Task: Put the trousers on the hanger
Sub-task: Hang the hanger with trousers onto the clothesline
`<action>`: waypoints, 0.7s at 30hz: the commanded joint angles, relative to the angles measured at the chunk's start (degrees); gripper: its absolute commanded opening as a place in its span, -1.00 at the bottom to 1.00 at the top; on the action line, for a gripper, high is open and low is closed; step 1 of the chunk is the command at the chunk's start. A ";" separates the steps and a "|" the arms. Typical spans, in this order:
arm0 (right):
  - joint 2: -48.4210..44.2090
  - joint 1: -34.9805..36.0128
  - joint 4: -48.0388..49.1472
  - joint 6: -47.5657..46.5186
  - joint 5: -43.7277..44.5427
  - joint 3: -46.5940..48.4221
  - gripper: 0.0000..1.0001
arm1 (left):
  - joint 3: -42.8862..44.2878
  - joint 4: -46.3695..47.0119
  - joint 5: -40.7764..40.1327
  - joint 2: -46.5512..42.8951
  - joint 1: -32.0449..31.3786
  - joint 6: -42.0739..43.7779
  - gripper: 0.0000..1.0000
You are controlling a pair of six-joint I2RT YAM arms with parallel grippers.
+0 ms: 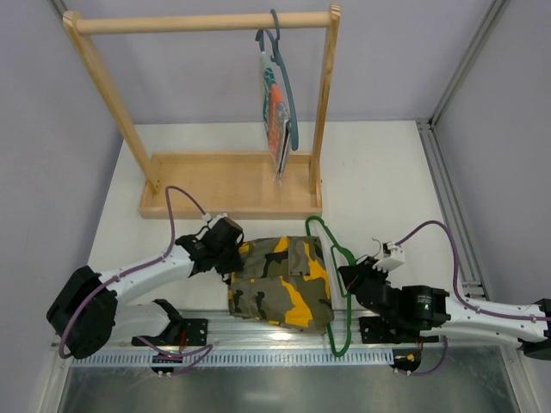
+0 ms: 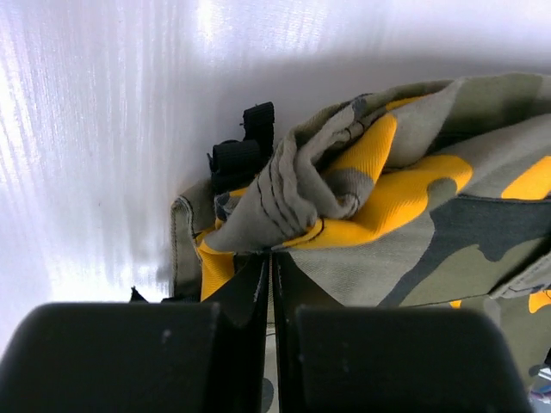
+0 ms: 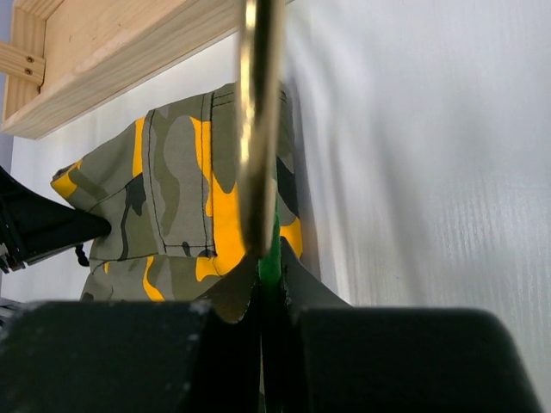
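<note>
The left tool (image 2: 268, 262) was clamped on the trousers (image 1: 280, 280), the right tool (image 3: 269, 268) on the hanger (image 3: 258, 129), probably to thread them together

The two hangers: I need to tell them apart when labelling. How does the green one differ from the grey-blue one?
The green hanger is held up off the table beside the trousers, clamped in the right end effector; the grey-blue hanger hangs from the wooden rail. The green hanger is thin and bare; the grey-blue hanger is thicker and carries a striped cloth. Both have a hook at the top.
</note>
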 commanded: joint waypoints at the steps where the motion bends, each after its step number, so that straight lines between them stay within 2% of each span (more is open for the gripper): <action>1: -0.70 -0.35 2.35 -5.72 6.12 3.53 -0.93 | -2.33 1.91 0.31 -0.88 0.60 -0.42 -0.99; 5: 0.80 -0.26 3.50 -11.95 7.52 8.71 -0.93 | -0.85 -2.65 -1.18 -5.46 0.51 0.54 -0.99; 15: 8.79 0.53 9.90 -25.14 7.88 20.76 -0.93 | 3.81 -5.47 1.27 -7.22 1.12 1.95 -0.99; 21: 14.50 1.14 10.27 -31.83 7.53 30.86 -0.92 | 14.18 -6.27 2.86 -13.80 1.04 3.79 -0.80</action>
